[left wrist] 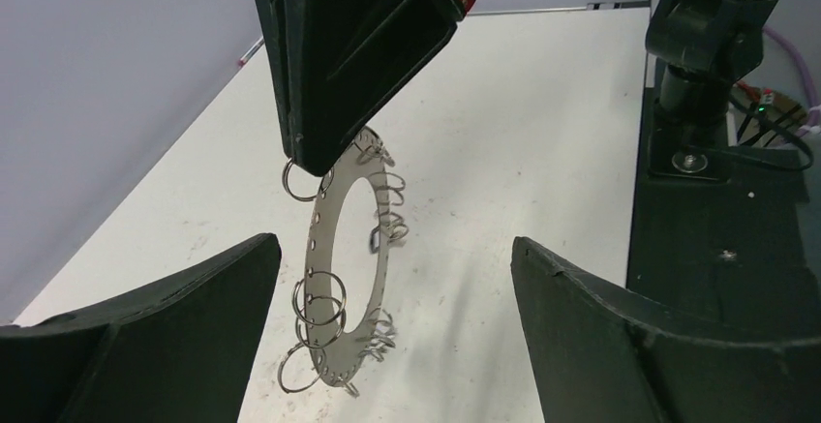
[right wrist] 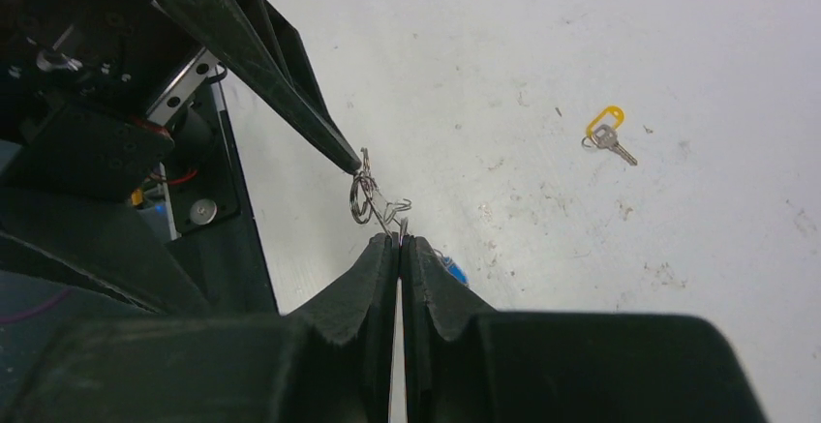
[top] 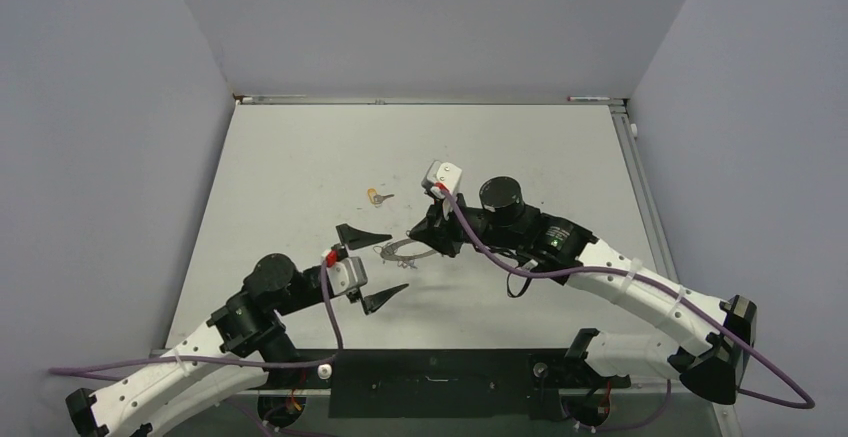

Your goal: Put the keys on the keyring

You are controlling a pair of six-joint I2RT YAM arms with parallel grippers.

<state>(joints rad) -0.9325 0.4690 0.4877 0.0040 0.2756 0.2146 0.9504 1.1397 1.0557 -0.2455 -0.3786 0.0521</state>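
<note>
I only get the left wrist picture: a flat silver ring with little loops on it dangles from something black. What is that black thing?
Observer: That is the right gripper. Its own camera shows both fingers pressed shut on the edge of the keyring.
Visitor: Where are the keys, then?
Observer: A yellow-tagged key lies alone on the table, not on the keyring.
Visitor: And the two dark wedges at the bottom of my picture?
Observer: Those belong to the left gripper, which is wide open. The right wrist view shows one fingertip right beside a small loop; I cannot tell whether they touch.
</note>
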